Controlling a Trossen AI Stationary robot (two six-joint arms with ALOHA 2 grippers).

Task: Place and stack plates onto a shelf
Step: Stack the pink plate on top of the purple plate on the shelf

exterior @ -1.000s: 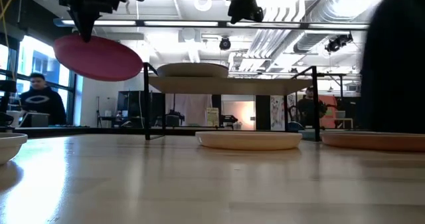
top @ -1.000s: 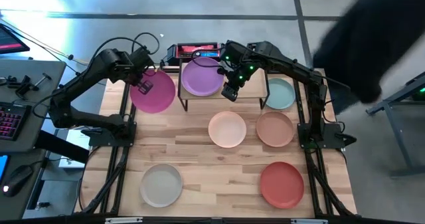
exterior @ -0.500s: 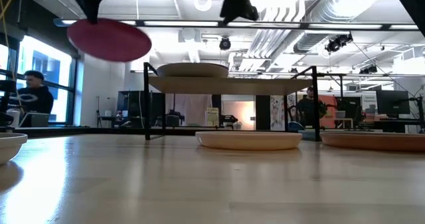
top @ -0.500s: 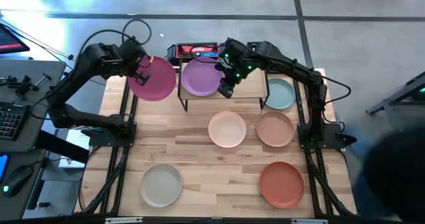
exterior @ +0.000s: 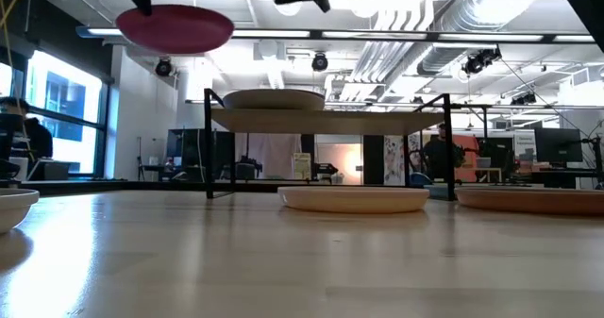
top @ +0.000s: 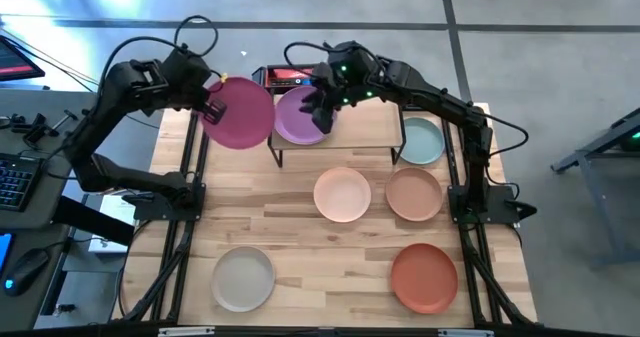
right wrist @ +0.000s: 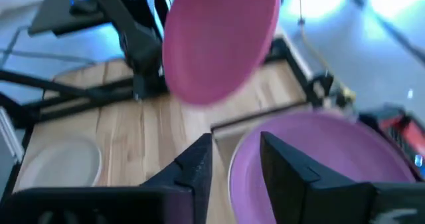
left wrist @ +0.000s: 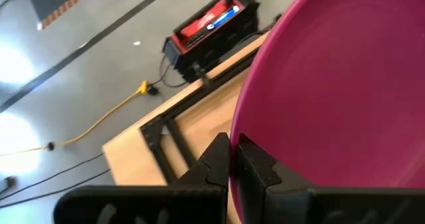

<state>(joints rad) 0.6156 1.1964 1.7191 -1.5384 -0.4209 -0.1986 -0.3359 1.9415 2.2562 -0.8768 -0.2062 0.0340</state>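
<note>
While my left gripper (left wrist: 232, 159) clamps the pink plate (top: 240, 114) high to clear the shelf (top: 365, 127), my right gripper (right wrist: 236, 163), fingers apart, hovers over the purple plate (top: 298, 117).

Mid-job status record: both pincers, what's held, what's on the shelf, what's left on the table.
left pincer: shut on magenta plate, held in the air left of the shelf
right pincer: open, above purple plate
shelf: purple plate on its left half
table: teal, peach, tan, grey, terracotta plates
</note>
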